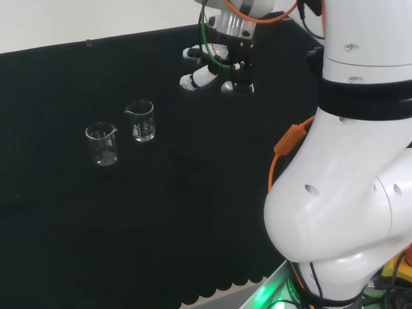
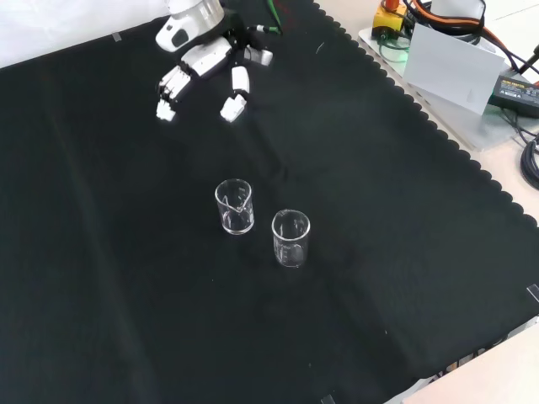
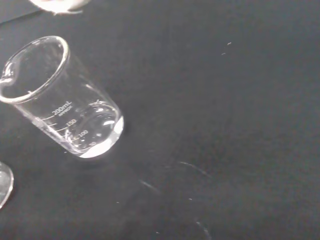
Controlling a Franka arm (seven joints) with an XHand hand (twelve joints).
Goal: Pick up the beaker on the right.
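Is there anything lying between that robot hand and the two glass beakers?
No. In the front view, only bare black cloth separates the hand from the beakers.

Evenly lit from above, bright, no hard shadows on the matte black cloth [image 2: 126,278]. Soft white glints along the rims and bases of two clear glass beakers [image 1: 141,120] [image 1: 102,143]. Green glow at the bench edge [image 1: 267,296]. Blurred white hand part [image 3: 57,4] close to the wrist lens.
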